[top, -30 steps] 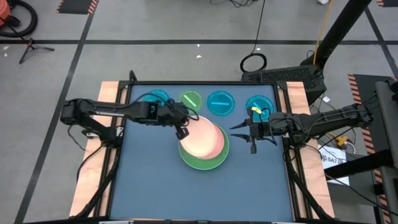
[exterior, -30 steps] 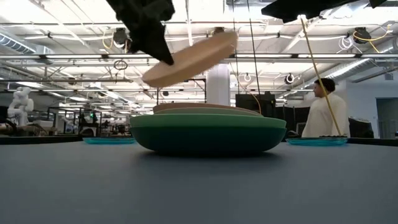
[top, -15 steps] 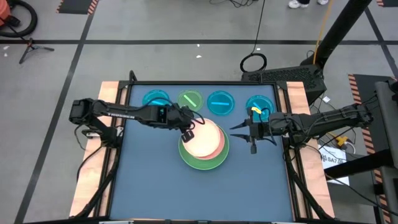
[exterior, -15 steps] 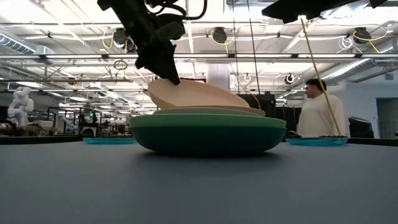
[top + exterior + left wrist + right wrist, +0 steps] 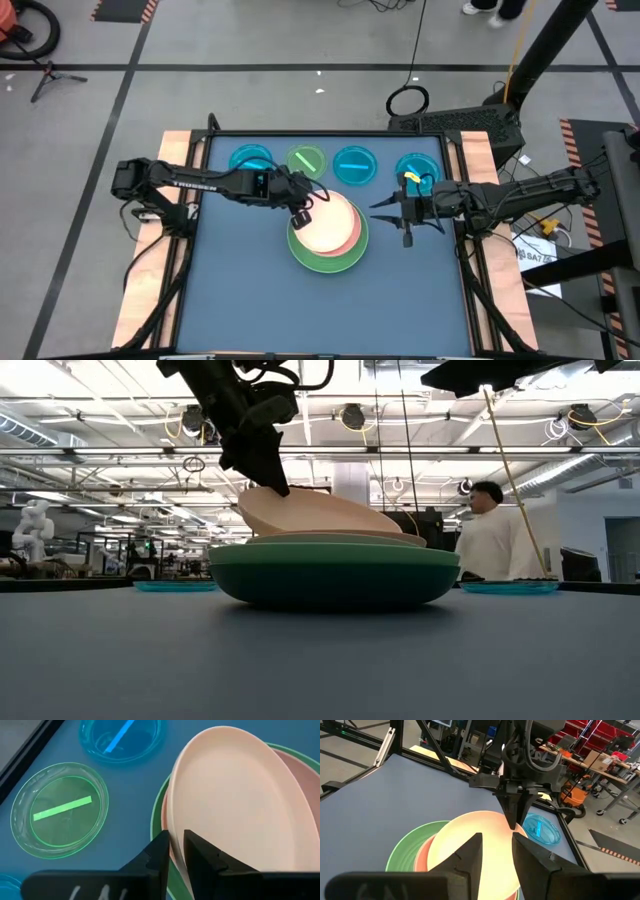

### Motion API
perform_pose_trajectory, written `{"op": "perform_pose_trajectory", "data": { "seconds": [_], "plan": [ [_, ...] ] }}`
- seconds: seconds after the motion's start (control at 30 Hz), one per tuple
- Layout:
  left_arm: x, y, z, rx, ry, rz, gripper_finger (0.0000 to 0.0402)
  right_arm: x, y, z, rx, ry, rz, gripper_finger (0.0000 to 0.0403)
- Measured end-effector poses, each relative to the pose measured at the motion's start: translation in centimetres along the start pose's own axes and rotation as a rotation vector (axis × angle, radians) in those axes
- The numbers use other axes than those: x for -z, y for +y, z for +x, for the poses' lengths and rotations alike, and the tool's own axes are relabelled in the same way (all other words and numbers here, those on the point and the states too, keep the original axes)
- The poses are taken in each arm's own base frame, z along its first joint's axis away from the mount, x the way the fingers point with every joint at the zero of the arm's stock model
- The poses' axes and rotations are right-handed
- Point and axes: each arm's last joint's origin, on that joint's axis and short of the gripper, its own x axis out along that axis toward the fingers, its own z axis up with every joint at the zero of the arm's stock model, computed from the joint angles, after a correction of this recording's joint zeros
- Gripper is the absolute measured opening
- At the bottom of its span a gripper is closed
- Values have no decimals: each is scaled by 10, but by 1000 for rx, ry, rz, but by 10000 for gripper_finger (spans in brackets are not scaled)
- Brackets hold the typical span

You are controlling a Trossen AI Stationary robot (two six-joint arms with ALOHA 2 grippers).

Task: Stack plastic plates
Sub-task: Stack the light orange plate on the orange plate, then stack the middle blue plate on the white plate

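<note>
A stack of plastic plates stands mid-table: a green plate [image 5: 325, 262] at the bottom, a pink one [image 5: 354, 236] on it, and a cream plate [image 5: 320, 226] on top. The cream plate lies tilted, its right side down in the stack and its left rim [image 5: 248, 498] raised. My left gripper [image 5: 300, 213] is at that raised rim, slanting down from the left, jaws a little apart around it. My right gripper [image 5: 385, 212] hovers open to the right of the stack, holding nothing. My left gripper has one finger [image 5: 161, 847] outside the cream plate's left rim [image 5: 175, 845] and the other finger [image 5: 196, 850] over the plate's inside. The fingers come slanting down from the table's left. Whether either finger still touches the rim I cannot tell.
Several small translucent plates lie in a row along the far edge: cyan [image 5: 250, 160], lime [image 5: 306, 160], cyan [image 5: 353, 165] and cyan [image 5: 415, 168], the last partly under my right arm. A person [image 5: 490, 540] stands in the room beyond the table.
My left gripper has gone down with the cream plate. The plate hung clear above the stack with its right side higher. It has tipped the other way, and its right side now lies on the pink plate while its left rim stays raised. For the last half second nothing moved.
</note>
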Motion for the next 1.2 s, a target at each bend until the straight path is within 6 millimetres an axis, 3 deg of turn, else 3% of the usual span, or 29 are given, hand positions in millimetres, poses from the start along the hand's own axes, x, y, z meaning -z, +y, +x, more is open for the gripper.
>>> {"op": "perform_pose_trajectory", "data": {
  "seconds": [0.47, 1.03, 1.2],
  "plan": [
    [3, -1, 0, 21, 29, 50, 63, 0, 0, 0, 0, 0, 0, 98],
    [5, 3, 0, 65, 84, -6, 63, 0, 0, 0, 6, 6, 28, 98],
    [6, 5, 0, 3, 72, 70, 63, 7, -7, -1, 264, 112, 146, 98]
  ]
}}
